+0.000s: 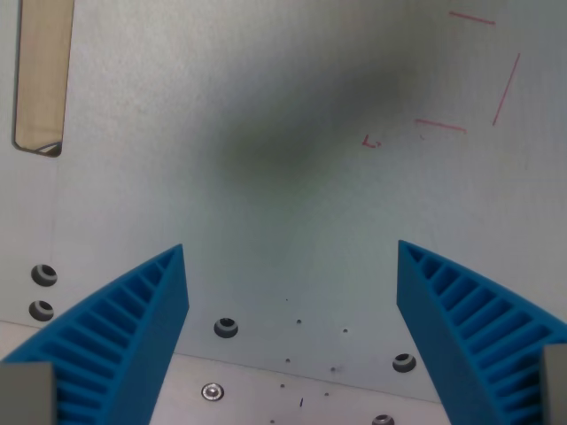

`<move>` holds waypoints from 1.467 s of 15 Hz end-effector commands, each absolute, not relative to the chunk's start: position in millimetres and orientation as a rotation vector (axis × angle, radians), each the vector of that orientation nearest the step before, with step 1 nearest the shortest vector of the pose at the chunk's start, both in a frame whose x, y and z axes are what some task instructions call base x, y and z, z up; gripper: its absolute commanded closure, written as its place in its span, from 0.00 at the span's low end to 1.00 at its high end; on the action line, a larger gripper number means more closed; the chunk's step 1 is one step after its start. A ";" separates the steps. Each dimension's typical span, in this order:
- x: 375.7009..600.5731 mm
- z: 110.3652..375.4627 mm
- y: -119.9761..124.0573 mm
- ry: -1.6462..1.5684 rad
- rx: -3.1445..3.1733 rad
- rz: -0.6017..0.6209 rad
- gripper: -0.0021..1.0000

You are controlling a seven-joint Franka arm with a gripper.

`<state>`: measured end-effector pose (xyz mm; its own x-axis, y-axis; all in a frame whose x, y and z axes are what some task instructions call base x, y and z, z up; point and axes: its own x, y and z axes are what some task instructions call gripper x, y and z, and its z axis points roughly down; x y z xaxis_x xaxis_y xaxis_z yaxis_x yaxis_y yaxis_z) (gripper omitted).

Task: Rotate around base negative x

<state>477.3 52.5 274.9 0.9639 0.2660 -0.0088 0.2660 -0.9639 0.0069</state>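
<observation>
My gripper [291, 255] points down at a pale grey tabletop [292, 133]. Its two blue ribbed fingers [133, 328] stand wide apart at the bottom left and bottom right of the wrist view. Nothing is between them. The gripper's soft dark shadow lies on the table above the fingers. No separate object to handle is in view.
Thin red marker lines [478, 80] are drawn on the table at the upper right. A tan slot-shaped opening [42, 75] is at the upper left. Several screw holes [226, 328] and a metal plate edge [266, 390] run along the bottom.
</observation>
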 end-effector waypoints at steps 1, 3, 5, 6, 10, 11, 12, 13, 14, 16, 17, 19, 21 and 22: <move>477.3 276.0 52.5 0.419 3.094 -0.011 0.00; 477.3 276.0 52.5 0.416 3.071 -0.016 0.00; 477.3 276.0 52.5 0.413 3.048 -0.020 0.00; 477.3 276.0 52.5 0.411 3.036 -0.023 0.00; 477.3 276.0 52.5 0.405 2.990 -0.032 0.00; 477.3 276.0 52.5 0.403 2.979 -0.034 0.00; 477.3 276.0 52.5 0.401 2.967 -0.037 0.00; 477.3 276.0 52.5 0.400 2.956 -0.039 0.00; 477.3 276.0 52.5 0.398 2.945 -0.041 0.00; 477.3 276.0 52.5 0.395 2.922 -0.046 0.00; 477.3 276.0 52.5 0.393 2.910 -0.048 0.00; 477.3 276.0 52.5 0.390 2.887 -0.053 0.00; 477.3 276.0 52.5 0.387 2.864 -0.058 0.00; 477.3 276.0 52.5 0.385 2.853 -0.060 0.00</move>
<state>477.4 48.9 274.2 0.9594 0.2810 -0.0244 0.2820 -0.9554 0.0875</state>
